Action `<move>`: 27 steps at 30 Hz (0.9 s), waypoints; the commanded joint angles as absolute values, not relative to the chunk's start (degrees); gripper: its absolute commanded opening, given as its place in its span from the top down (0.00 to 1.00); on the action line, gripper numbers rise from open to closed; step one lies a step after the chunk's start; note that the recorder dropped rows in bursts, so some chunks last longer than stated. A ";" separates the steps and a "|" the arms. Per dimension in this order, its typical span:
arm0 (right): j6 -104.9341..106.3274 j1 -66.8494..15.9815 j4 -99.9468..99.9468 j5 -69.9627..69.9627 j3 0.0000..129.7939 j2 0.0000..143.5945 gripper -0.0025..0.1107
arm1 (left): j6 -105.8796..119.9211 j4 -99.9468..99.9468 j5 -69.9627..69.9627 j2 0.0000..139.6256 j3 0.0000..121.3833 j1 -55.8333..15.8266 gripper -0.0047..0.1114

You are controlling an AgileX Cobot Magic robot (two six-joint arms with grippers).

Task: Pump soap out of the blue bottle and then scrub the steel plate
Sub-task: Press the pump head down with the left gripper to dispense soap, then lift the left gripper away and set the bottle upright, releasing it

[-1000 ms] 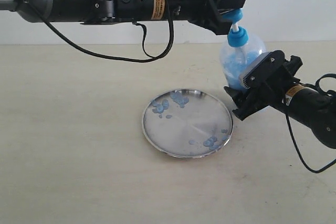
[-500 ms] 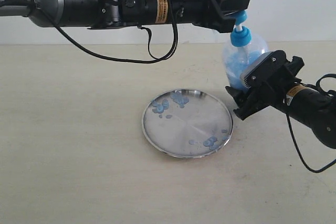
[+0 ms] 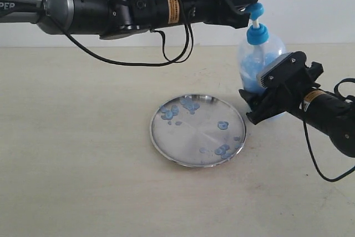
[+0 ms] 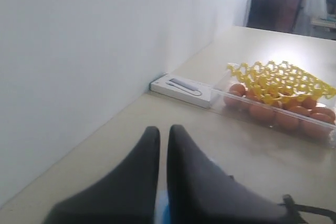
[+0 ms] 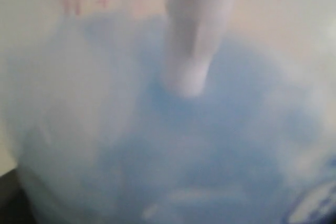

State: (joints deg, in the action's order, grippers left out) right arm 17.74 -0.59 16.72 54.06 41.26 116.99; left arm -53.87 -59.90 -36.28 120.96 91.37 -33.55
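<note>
The blue bottle (image 3: 256,62) stands behind the right rim of the steel plate (image 3: 157,144). My right gripper (image 3: 260,94) is shut on the bottle's body from the right. In the right wrist view the bottle (image 5: 173,145) fills the picture, blurred, and no finger shows. My left arm reaches across from the left; my left gripper (image 3: 253,3) is shut, its tips resting on the raised pump head (image 3: 256,10). In the left wrist view the left gripper (image 4: 163,129) is shut, with blue showing under it. Soap (image 3: 223,125) lies in blobs on the plate, with more soap at the back left (image 3: 169,114).
In the left wrist view a clear tray of eggs (image 4: 281,114) under a yellow net lies by the wall, with a flat white box (image 4: 181,86) next to it. The left arm's black cable (image 3: 138,62) hangs low over the table behind the plate.
The left gripper has risen and the pump head has come up with it. The bottle now stands more upright. A fresh soap blob has appeared on the right part of the plate.
</note>
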 commanded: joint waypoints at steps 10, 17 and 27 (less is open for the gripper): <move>1.57 -0.56 16.32 53.71 40.70 117.85 0.98 | -41.31 -46.35 -30.07 113.20 87.96 -33.89 0.92; 0.41 -0.56 15.13 55.93 40.70 117.85 0.98 | -30.33 -40.64 -26.99 108.18 76.47 -33.89 0.92; 0.97 -0.56 14.81 57.07 40.70 117.85 0.20 | -2.22 -8.07 -30.56 88.09 48.40 -33.76 0.92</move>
